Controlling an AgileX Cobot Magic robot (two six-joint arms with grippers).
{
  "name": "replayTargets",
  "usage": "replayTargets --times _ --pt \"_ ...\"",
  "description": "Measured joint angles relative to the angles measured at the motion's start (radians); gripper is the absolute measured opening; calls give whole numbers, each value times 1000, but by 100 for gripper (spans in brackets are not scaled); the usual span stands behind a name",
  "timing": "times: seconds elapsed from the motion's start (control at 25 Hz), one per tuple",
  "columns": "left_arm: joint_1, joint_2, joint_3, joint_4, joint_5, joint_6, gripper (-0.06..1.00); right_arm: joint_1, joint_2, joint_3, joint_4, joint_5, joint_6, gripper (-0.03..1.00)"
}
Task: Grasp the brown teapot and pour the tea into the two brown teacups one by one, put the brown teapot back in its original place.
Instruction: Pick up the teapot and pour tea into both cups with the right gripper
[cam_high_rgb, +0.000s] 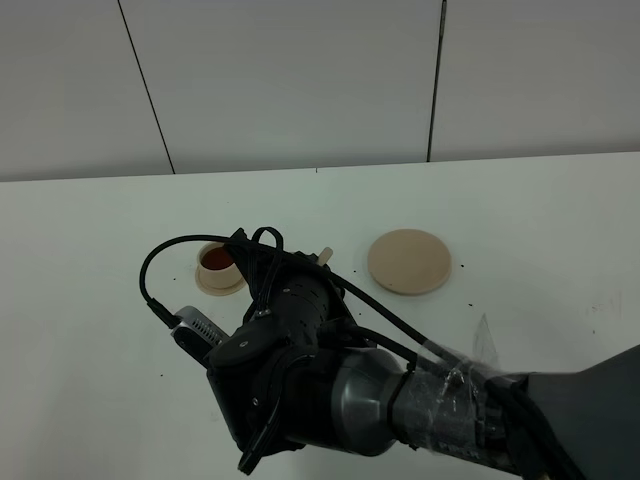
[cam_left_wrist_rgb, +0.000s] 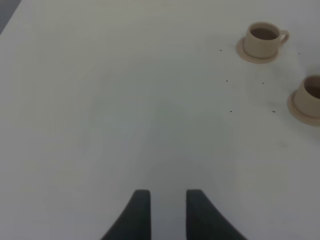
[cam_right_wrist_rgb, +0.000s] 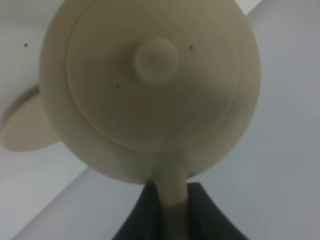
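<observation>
In the right wrist view the brown teapot (cam_right_wrist_rgb: 150, 85) fills the frame from above, lid knob in the middle. My right gripper (cam_right_wrist_rgb: 172, 195) is shut on its handle, holding the pot off the table. The original place, a flat tan saucer disc (cam_high_rgb: 409, 261), lies bare on the table; its edge (cam_right_wrist_rgb: 25, 130) shows behind the pot. In the exterior view my right arm covers the teapot and one teacup. The other teacup (cam_high_rgb: 217, 262) on its saucer holds dark tea. The left wrist view shows both teacups (cam_left_wrist_rgb: 263, 40) (cam_left_wrist_rgb: 310, 97). My left gripper (cam_left_wrist_rgb: 168, 207) is open over bare table.
The white table (cam_high_rgb: 520, 200) runs back to a pale panelled wall. My right arm (cam_high_rgb: 330, 390), with black cables, reaches across the middle from the lower right. Small dark specks (cam_left_wrist_rgb: 231, 111) dot the tabletop near the cups.
</observation>
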Motion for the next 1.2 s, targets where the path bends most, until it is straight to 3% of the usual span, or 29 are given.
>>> replayTargets --times 1.2 --pt "0 0 0 0 0 1 24 0 0 0 0 0 -10 9"
